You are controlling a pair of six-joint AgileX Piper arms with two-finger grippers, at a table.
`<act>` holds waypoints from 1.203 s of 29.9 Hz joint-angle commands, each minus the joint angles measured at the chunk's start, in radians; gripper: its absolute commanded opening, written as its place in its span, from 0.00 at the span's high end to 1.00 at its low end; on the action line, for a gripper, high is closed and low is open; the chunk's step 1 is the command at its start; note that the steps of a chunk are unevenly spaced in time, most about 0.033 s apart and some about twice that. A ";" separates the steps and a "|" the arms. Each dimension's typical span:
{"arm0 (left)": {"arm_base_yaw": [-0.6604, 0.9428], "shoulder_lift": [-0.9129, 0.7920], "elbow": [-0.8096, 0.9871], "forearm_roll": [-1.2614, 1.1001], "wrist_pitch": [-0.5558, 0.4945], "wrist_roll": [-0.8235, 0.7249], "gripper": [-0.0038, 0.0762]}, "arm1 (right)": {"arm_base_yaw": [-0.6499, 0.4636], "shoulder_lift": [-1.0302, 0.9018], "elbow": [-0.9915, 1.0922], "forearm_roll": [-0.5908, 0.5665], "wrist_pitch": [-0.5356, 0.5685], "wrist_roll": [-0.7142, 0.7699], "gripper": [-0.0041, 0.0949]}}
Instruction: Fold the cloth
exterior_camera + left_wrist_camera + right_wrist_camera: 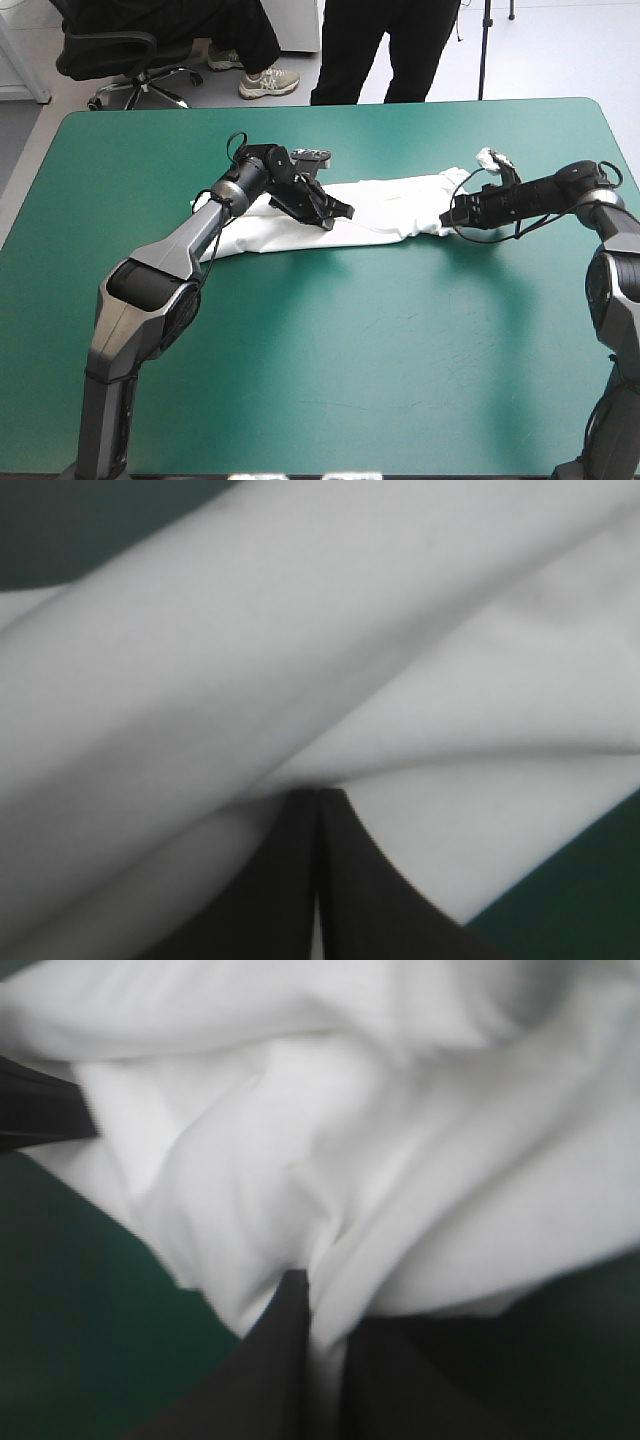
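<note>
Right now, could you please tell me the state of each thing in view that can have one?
T-shirt: white, drawn out in a long rumpled band across the table, gripped in one place.
Left pincer: shut on nothing, over the T-shirt, left of the band's middle.
Right pincer: shut on the T-shirt, at the band's right end.

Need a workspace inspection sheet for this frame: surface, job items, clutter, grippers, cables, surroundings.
surface: teal-green table cover, lying flat.
job's things: white T-shirt, a long narrow band lying across the table's far half.
clutter: nothing seen.
grippers: left gripper shut on nothing, over the T-shirt toward its left part; right gripper shut on the T-shirt at its right end.
cables: black cables along both robot arms.
surroundings: people's legs, an office chair and a tripod stand beyond the table.
</note>
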State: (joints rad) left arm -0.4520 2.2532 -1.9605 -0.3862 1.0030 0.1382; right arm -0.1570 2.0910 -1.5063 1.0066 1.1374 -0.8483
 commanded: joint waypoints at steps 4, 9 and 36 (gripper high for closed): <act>-0.010 -0.035 -0.010 0.016 0.047 -0.009 0.97 | 0.004 -0.108 -0.227 0.213 0.114 0.014 0.97; -0.008 -0.035 -0.010 0.012 0.051 -0.009 0.97 | 0.021 -0.143 -0.394 0.109 0.112 0.110 0.97; 0.052 -0.618 -0.145 0.318 0.289 -0.138 0.97 | 0.576 -0.048 -0.576 -0.034 -0.051 0.142 0.97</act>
State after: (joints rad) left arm -0.4016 1.7323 -2.0839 -0.0563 1.2310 0.0093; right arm 0.3605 2.0500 -1.9954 0.9093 1.1244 -0.7104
